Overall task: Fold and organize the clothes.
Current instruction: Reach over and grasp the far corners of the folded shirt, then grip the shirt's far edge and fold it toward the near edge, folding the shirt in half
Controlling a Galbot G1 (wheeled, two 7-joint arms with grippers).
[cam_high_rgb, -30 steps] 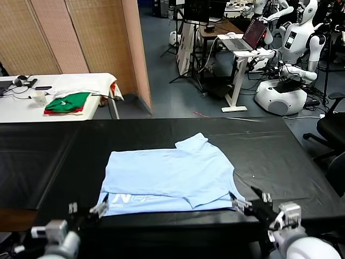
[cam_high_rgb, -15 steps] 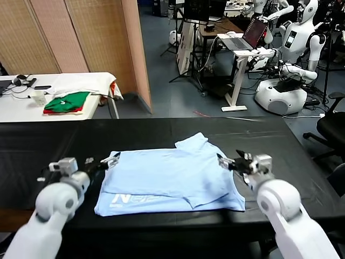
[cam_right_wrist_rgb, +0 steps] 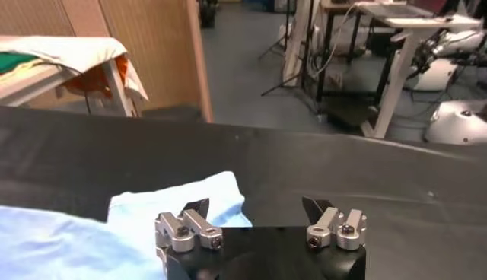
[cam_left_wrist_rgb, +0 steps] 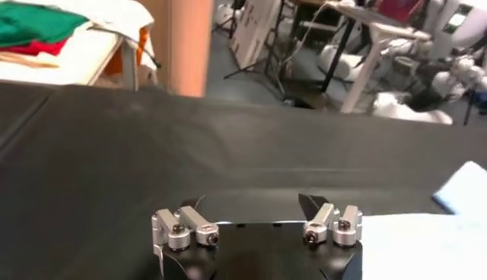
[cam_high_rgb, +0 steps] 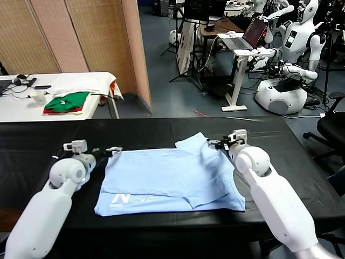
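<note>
the near hem of the pale blue t-shirt (cam_high_rgb: 170,181), the edge with the white lettering, no longer has a hand at either corner. a second ago both hands sat at those near corners at the front edge of the black worktop (cam_high_rgb: 48,145); now they are up at the far corners of the cloth. the shirt lies flat in the middle of the worktop, already doubled once, with one sleeve poking out at the far right.

the left hand (cam_high_rgb: 114,150) is just beside the far left corner, fingers spread, nothing in them. in its wrist view only bare black surface lies between the fingers, the blue edge off to one side. the right hand (cam_high_rgb: 217,144) is at the far right by the sleeve, also spread and holding nothing. its wrist view shows one finger over the sleeve cloth, though whether it touches is hard to say.

so the near fold looks finished and released. my guess is the next fold starts from the far edge.
</note>
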